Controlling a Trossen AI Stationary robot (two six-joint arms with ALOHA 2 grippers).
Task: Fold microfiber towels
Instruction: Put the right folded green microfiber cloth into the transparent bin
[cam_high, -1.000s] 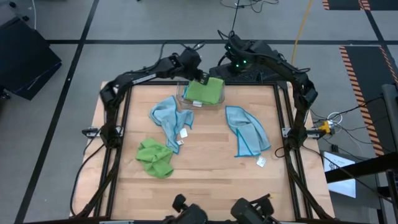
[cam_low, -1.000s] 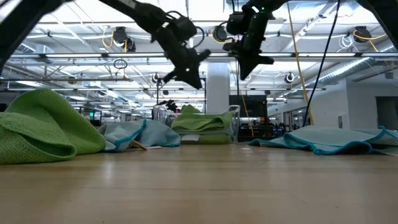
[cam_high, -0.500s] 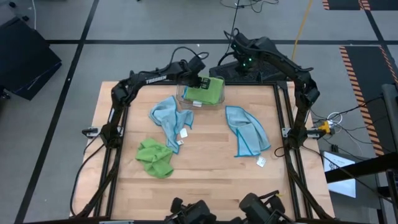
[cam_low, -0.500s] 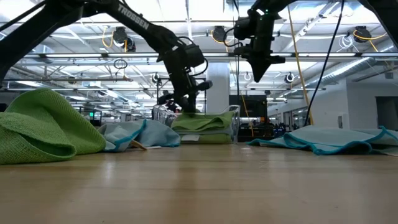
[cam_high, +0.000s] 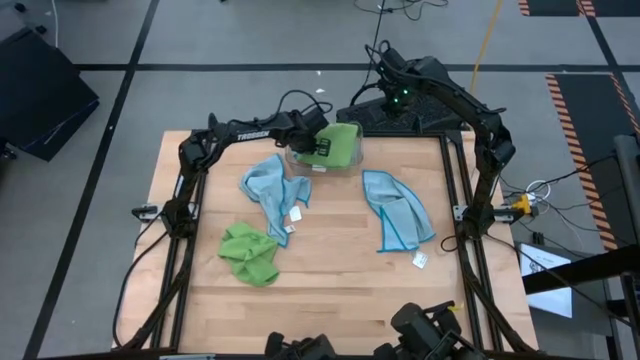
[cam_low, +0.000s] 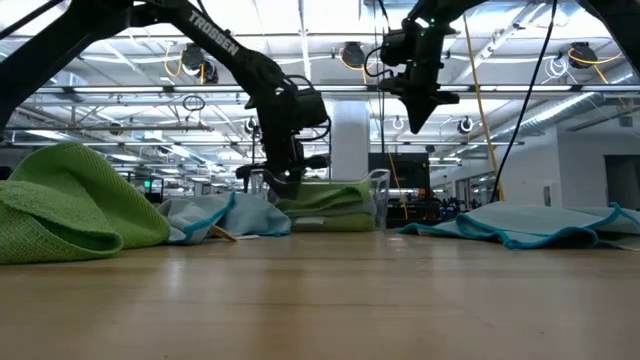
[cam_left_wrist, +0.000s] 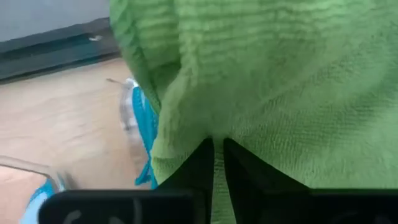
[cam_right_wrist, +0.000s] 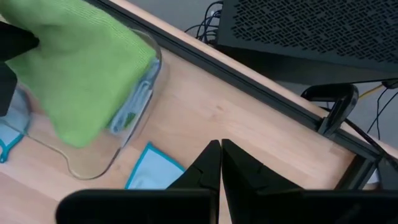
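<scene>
Now left tool (cam_high: 318, 146) pinches the folded green towel (cam_high: 343, 145) (in the bin (cam_right_wrist: 127, 137)); right tool (cam_low: 418, 117) closed, empty.

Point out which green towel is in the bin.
The folded green towel at the table's far edge lies in the clear bin, under the left gripper. The other green towel lies crumpled on the bare table, near the front left.

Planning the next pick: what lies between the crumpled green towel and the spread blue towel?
High view: bare wood tabletop between the crumpled green towel and the spread blue towel.
</scene>
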